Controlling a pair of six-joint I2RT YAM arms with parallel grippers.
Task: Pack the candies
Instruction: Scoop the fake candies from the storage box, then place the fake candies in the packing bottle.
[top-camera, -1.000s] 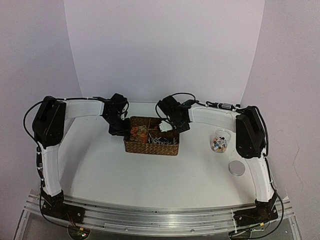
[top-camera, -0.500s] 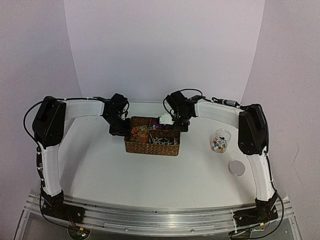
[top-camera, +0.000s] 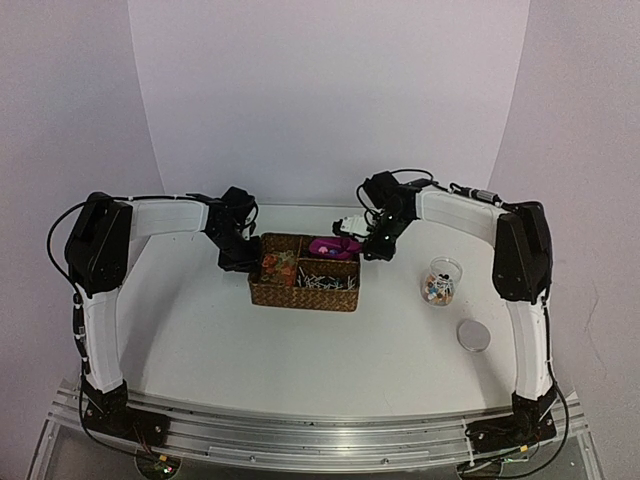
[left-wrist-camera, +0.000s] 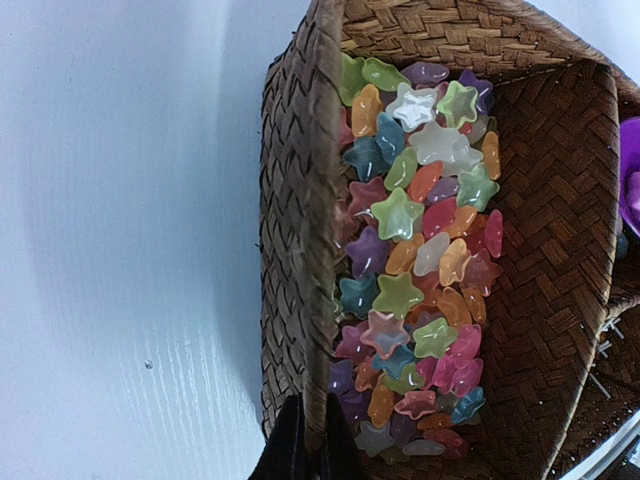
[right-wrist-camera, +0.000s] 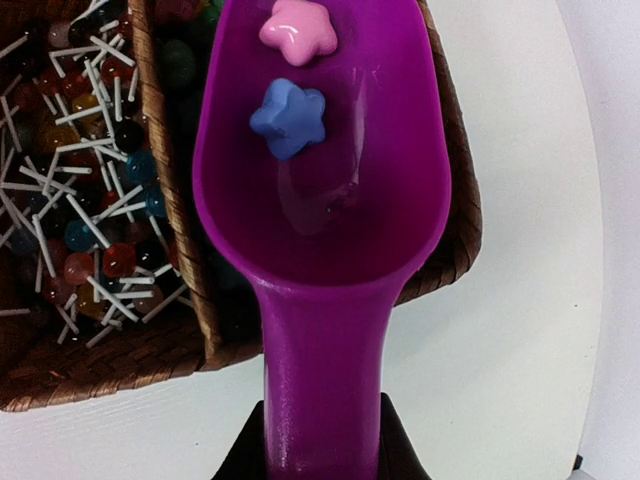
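The candies (left-wrist-camera: 420, 240) are small star-shaped sweets of mixed colours, heaped in the left compartment of a woven basket (top-camera: 340, 298). My left gripper (left-wrist-camera: 308, 455) is shut on the basket's left rim (left-wrist-camera: 305, 250), also seen from above as the left gripper (top-camera: 240, 262). My right gripper (right-wrist-camera: 322, 452) is shut on the handle of a magenta scoop (right-wrist-camera: 330, 330). The scoop (top-camera: 330, 245) hangs bowl-up over the basket's back right compartment. A pink star (right-wrist-camera: 298, 30) and a blue star (right-wrist-camera: 289, 118) lie in its bowl.
A clear jar (top-camera: 440, 282) with some candies in it stands on the table right of the basket, its round lid (top-camera: 473, 335) lying nearer me. The basket's front compartment holds lollipops with white sticks (right-wrist-camera: 80, 190).
My right gripper has drawn back to the right and turned, holding the scoop with its bowl facing up. The left arm has not moved.
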